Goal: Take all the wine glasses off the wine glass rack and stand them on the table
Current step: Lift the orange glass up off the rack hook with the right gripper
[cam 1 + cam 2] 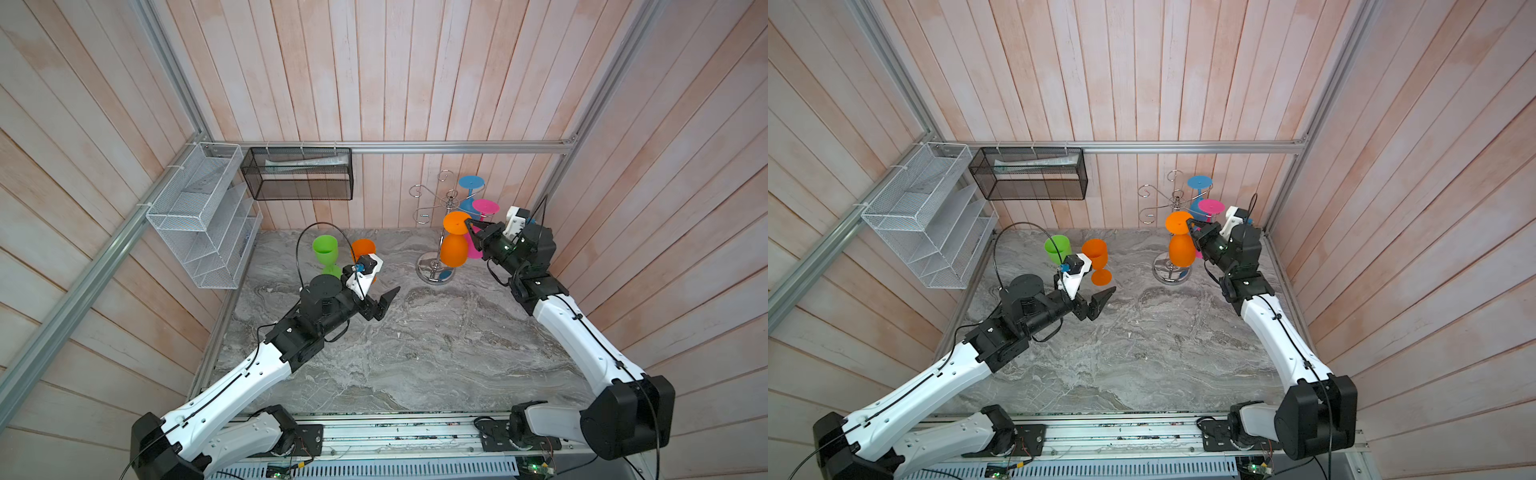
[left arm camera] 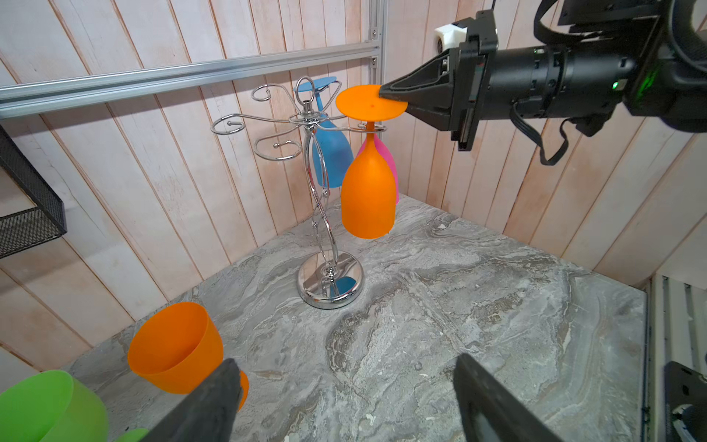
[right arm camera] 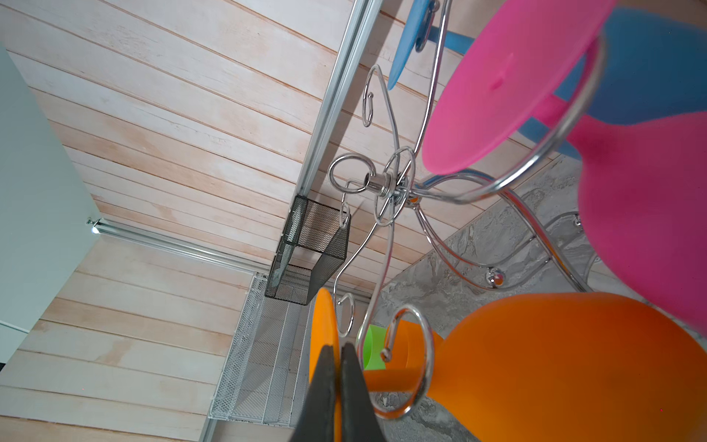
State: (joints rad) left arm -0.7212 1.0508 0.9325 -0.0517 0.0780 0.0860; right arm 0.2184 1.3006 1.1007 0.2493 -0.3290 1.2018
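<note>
The chrome wine glass rack (image 1: 434, 270) (image 1: 1169, 272) (image 2: 323, 214) (image 3: 386, 183) stands at the back right of the marble table. An orange wine glass (image 1: 454, 249) (image 1: 1181, 249) (image 2: 367, 195) (image 3: 554, 363) hangs upside down from its front arm, the stem still inside the wire curl. My right gripper (image 1: 468, 222) (image 1: 1190, 222) (image 2: 386, 93) (image 3: 339, 352) is shut on the edge of that glass's round foot. My left gripper (image 1: 388, 299) (image 1: 1100, 301) (image 2: 346, 359) hovers open and empty over the table's middle left.
A pink glass (image 1: 485, 205) and a blue glass (image 1: 471, 181) also hang on the rack behind the orange one. A green glass (image 1: 325, 249) and another orange glass (image 1: 363, 249) stand upright at the back left. A white mesh basket (image 1: 199, 216) and a black one (image 1: 299, 174) hang on the walls.
</note>
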